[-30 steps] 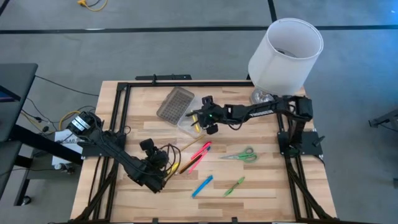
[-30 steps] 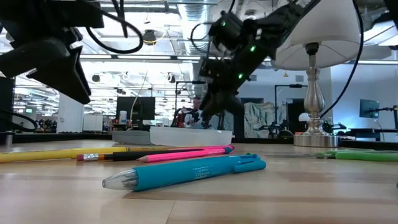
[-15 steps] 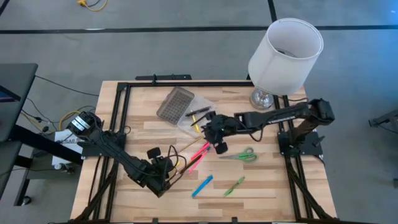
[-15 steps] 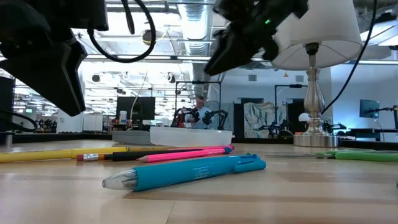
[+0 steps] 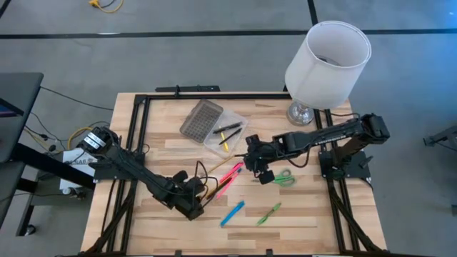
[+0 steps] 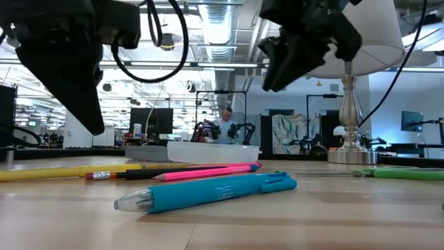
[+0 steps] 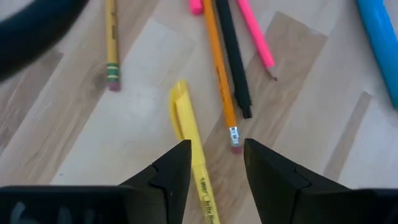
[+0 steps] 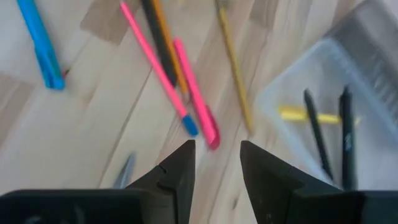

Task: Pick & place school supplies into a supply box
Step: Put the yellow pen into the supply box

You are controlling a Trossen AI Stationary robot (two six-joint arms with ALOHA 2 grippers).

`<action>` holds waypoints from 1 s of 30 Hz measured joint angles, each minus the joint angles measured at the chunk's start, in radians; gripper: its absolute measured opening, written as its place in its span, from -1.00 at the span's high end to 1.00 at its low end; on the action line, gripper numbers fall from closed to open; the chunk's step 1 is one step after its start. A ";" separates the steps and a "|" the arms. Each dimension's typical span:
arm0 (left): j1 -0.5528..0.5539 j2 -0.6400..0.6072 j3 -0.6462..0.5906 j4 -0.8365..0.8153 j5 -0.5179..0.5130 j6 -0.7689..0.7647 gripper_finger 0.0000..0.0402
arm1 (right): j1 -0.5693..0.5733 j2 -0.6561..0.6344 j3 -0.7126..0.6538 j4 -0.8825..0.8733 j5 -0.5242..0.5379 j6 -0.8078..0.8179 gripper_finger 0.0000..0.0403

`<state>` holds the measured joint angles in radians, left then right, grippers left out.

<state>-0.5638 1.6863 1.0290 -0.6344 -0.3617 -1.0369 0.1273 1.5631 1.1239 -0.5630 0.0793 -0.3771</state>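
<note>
The supply box [image 5: 223, 135] lies behind my right gripper [image 5: 261, 171], a few pens inside. My fingers are spread and empty over the pink pens [image 8: 186, 93]; next I must descend and pinch one. My left gripper [image 7: 214, 163], spread, hovers above a yellow pen [image 7: 189, 149].

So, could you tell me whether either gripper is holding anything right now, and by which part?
Nothing is held. The left gripper is open above the yellow pen, and the right gripper is open and empty above the table.
</note>
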 joint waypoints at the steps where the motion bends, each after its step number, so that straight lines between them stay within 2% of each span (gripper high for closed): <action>1: 0.006 0.001 -0.001 -0.003 0.004 -0.005 0.29 | 0.002 0.000 0.000 -0.021 0.000 0.011 0.40; 8: 0.033 0.036 -0.003 -0.004 0.055 -0.022 0.29 | 0.017 0.002 0.000 -0.090 0.001 0.040 0.40; 14: 0.046 0.053 -0.005 -0.045 0.095 -0.033 0.29 | 0.031 0.002 0.000 -0.095 -0.001 0.049 0.40; 30: 0.049 0.084 -0.011 -0.026 0.176 -0.019 0.29 | 0.030 0.003 0.000 -0.088 0.000 0.063 0.40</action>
<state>-0.5152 1.7706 1.0177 -0.6601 -0.1854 -1.0559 0.1576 1.5658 1.1240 -0.6506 0.0790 -0.3138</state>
